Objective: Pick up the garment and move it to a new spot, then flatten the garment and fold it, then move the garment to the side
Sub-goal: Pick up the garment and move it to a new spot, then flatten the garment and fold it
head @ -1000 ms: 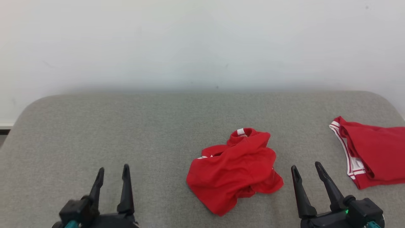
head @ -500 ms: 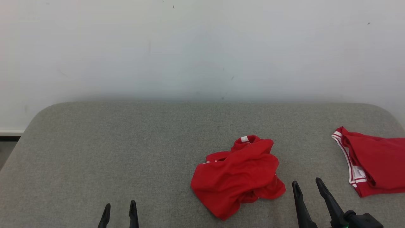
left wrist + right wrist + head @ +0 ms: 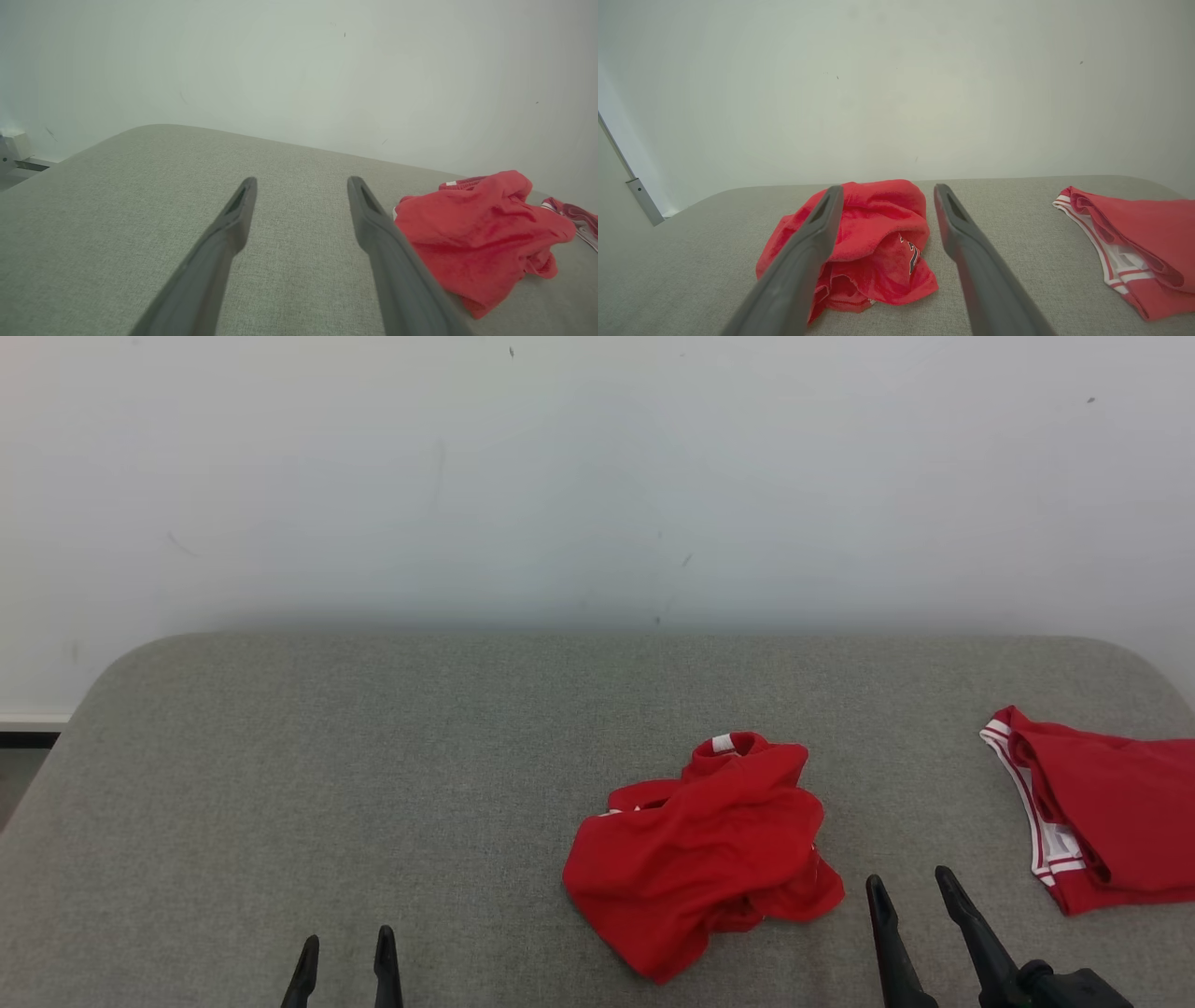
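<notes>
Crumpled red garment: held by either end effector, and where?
Nothing held: left end effector and right end effector open, apart from the crumpled red fabric garment.

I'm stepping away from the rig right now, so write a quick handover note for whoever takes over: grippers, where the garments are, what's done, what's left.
Left gripper: open, empty, over the grey padded surface, well apart from any cloth.
Right gripper: open, empty, just right of the crumpled red garment, not touching it.
The crumpled red garment lies bunched up right of centre. A second red garment with white trim lies flatter at the far right.
Done: nothing visible on the crumpled one.
Left: pick it up, move it, flatten, fold, set aside.
</notes>
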Available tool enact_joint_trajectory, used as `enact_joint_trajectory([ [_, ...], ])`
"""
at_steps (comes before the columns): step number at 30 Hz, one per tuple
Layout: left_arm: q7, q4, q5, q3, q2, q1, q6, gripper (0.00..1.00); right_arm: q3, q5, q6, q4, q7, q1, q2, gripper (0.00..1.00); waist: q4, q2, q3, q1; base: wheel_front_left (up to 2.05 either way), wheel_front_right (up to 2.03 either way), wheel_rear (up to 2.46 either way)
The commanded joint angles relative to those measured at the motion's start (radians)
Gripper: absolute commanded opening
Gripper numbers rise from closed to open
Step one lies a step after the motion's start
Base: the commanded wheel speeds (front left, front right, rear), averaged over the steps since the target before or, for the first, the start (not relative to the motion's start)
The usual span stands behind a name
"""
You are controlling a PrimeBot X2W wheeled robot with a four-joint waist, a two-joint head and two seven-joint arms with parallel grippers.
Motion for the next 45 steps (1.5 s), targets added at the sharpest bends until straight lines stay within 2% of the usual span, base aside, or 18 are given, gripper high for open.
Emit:
enact_joint_trajectory([
  [1,-0.004,0.004,0.013,0.004,-0.005,-0.007,-0.008,1.0,-0.002,0.002,-0.003,0.001,-0.001,0.003,0.001,1.0,0.0,0.0,-0.001,0.0,0.0,0.0,0.0],
  [14,-0.004,0.014,0.035,0.021,-0.014,-0.005,-0.034,1.0,0.003,0.006,-0.003,0.003,-0.001,0.007,0.008,1.0,0.001,0.0,-0.008,0.0,0.0,0.0,0.0],
  [29,-0.004,0.012,0.051,0.002,-0.015,-0.009,-0.024,1.0,0.004,0.015,-0.003,0.002,-0.001,0.002,0.012,1.0,-0.007,0.0,-0.002,0.0,0.0,0.0,0.0],
  [32,-0.004,0.019,0.068,-0.01,-0.015,-0.027,-0.033,1.0,0.007,0.015,-0.003,0.002,-0.001,-0.002,0.012,1.0,-0.016,0.0,0.007,0.0,0.0,0.0,0.0],
  [39,-0.002,0.09,0.095,-0.06,-0.016,-0.145,-0.065,1.0,0.018,0.009,-0.003,-0.001,0.0,-0.028,0.002,1.0,-0.059,0.0,0.05,0.0,0.0,0.0,0.0],
  [45,0.058,0.211,0.075,-0.097,-0.016,-0.352,-0.099,1.0,0.03,0.005,-0.003,0.0,-0.001,-0.05,-0.01,1.0,-0.108,0.0,0.107,0.0,0.0,0.0,0.0],
])
